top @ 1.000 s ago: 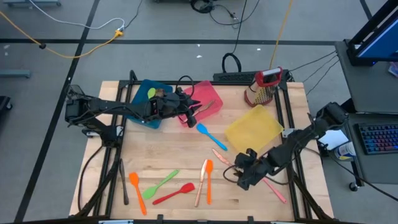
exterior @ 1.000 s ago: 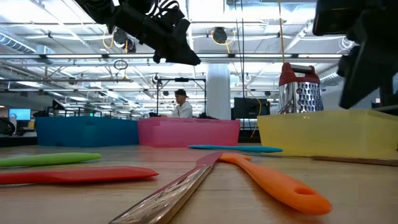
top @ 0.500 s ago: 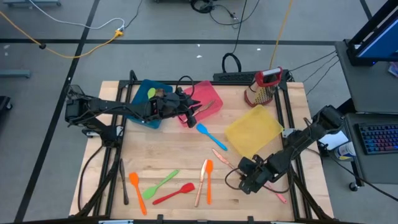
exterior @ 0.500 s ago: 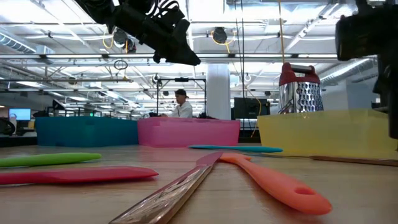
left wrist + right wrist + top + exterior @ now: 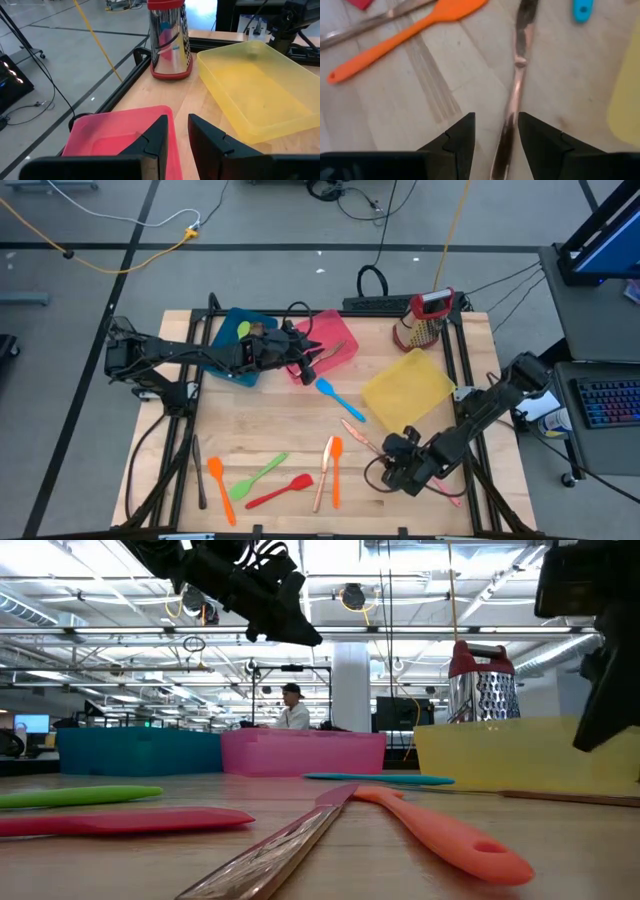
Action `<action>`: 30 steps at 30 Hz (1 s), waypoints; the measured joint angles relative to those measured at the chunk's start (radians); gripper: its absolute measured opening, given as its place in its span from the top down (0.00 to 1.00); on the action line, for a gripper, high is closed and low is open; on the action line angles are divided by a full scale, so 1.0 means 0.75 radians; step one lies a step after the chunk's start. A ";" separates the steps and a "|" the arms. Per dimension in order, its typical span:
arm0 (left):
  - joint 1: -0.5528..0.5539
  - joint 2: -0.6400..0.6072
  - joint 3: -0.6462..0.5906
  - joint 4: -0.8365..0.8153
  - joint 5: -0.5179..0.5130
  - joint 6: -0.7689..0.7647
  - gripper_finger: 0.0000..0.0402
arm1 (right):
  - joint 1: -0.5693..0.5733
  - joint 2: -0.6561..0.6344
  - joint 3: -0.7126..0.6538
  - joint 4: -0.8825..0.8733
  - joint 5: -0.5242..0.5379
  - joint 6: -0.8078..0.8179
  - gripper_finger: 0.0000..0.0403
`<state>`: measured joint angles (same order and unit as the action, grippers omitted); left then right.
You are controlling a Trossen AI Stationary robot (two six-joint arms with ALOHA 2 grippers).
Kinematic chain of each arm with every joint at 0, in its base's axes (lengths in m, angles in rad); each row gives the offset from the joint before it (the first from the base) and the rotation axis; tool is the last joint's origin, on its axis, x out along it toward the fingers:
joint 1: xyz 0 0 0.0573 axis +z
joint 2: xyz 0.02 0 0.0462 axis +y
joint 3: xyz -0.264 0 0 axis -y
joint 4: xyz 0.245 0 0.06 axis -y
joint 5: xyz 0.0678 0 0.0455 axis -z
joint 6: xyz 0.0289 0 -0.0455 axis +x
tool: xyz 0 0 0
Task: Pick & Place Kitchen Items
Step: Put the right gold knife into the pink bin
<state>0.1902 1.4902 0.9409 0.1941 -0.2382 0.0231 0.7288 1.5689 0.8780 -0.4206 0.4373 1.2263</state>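
Above the front right of the wooden table, we see the right gripper with its two fingers parted and a copper utensil lying lengthwise on the wood in the gap between them, its near end reaching between the tips; we cannot tell whether either finger touches it. Just to one side lies an orange spatula, beside another copper piece, with a blue spatula farther off toward the yellow bin. Nearer the front left edge rest a green utensil, a red spatula and a second orange utensil. Compared with a second ago, the right arm has drawn back toward the front edge and its gripper has swung round; in the low view its dark bulk now hangs at the far right in front of the yellow bin, and the fingers stand slightly narrower than they did. The left gripper has not moved: it hovers over the pink bin beside the blue bin, fingers a narrow gap apart with nothing between them, the red-topped grater beyond.
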 joint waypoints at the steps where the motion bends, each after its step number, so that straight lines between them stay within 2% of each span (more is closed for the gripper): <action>1: 0.000 -0.001 0.000 -0.003 0.000 -0.001 0.80 | -0.001 0.017 0.000 0.007 -0.029 0.000 0.65; 6: 0.000 0.000 0.000 -0.018 -0.001 -0.003 0.80 | 0.001 0.116 -0.001 0.035 -0.050 0.024 0.65; 10: 0.000 0.000 0.000 -0.018 -0.001 -0.003 0.80 | 0.009 0.131 -0.001 0.046 0.064 0.011 0.65; 17: 0.000 0.000 0.000 -0.032 -0.001 -0.003 0.80 | 0.009 0.150 -0.001 0.036 0.183 0.004 0.65; 22: 0.000 0.000 0.000 -0.067 0.000 -0.003 0.80 | 0.007 0.246 0.001 0.091 0.198 0.005 0.65; 28: -0.001 0.000 0.001 -0.098 0.000 -0.002 0.80 | 0.044 0.348 0.005 0.081 0.362 0.036 0.65; 30: -0.001 0.000 0.001 -0.105 0.001 -0.002 0.80 | 0.043 0.378 0.004 0.080 0.378 0.042 0.65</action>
<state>0.1894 1.4902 0.9417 0.1155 -0.2379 0.0216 0.7611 1.8526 0.8807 -0.3604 0.7210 1.2579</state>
